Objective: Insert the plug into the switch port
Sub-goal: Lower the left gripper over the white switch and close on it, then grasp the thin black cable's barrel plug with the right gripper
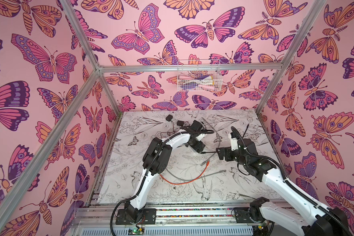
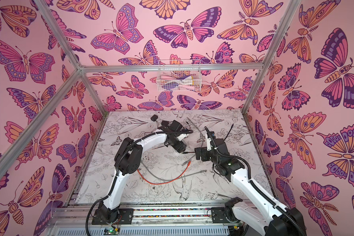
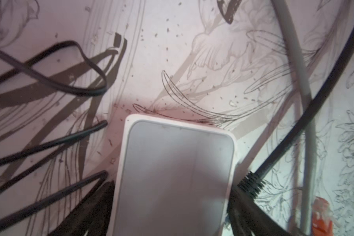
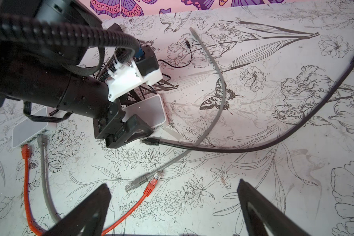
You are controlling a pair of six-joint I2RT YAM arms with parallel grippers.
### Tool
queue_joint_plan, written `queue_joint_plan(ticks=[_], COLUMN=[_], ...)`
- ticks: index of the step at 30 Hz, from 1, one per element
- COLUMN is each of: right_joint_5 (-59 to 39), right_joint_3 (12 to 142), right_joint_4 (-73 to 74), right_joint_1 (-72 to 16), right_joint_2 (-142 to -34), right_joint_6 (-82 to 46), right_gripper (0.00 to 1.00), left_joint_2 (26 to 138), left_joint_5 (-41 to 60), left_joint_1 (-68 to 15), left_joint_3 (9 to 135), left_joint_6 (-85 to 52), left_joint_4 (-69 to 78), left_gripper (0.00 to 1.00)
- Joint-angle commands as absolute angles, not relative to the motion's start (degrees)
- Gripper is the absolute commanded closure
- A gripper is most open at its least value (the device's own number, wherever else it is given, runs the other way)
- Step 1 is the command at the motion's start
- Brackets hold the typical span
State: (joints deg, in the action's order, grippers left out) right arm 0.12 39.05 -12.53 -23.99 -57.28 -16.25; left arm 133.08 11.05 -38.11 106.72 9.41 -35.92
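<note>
Floral surface (image 4: 315, 159) underneath: my right jaws stand wide and empty; my left jaws sit at the white switch (image 4: 149, 111), whether gripping it I cannot tell. The black plug (image 4: 150, 141) lies loose just beside it. Unheld, the switch could slide when I push the plug in.

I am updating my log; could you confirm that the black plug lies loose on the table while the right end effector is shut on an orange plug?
Not quite: the right end effector is open and empty. The right wrist view shows the loose orange plug lying on the table beside a grey plug. The black plug does lie loose on the table.
</note>
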Motion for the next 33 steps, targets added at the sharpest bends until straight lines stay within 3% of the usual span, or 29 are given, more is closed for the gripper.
queue_joint_plan(ticks=[1,6,12,17,22,29,33], right_joint_5=[-0.89,-0.47,0.73,1.50,1.79,1.80,0.42], right_joint_3=[38.63,38.59,39.45,42.39,49.95,71.93,88.26], right_joint_4=[-11.29,-12.06,-12.88,-13.26,-13.83,-20.12,-26.74], right_joint_1=[-23.50,-23.55,-23.21,-21.53,-19.77,-19.58,-18.94], right_joint_2=[-56.60,-55.34,-55.35,-59.67,-71.02,-97.02,-112.61], right_joint_6=[-16.08,-15.77,-15.38,-16.50,-16.64,-13.79,-14.41], right_gripper=[0.01,0.01,0.01,0.01,0.03,0.30,0.34], left_joint_2=[134.52,136.71,137.03,132.05,114.85,83.29,68.26], left_joint_5=[11.22,7.86,7.69,10.93,16.42,14.72,14.01], left_joint_1=[-38.76,-38.74,-37.95,-36.44,-33.68,-32.44,-32.44], left_joint_3=[105.51,107.60,108.03,105.82,93.24,66.43,53.43], left_joint_6=[10.37,9.42,9.01,7.57,1.20,-8.04,-16.58], left_joint_4=[-40.38,-41.67,-42.67,-43.48,-38.19,-22.97,-16.80], left_gripper=[0.12,0.19,0.60,0.82,0.78,0.74,0.73])
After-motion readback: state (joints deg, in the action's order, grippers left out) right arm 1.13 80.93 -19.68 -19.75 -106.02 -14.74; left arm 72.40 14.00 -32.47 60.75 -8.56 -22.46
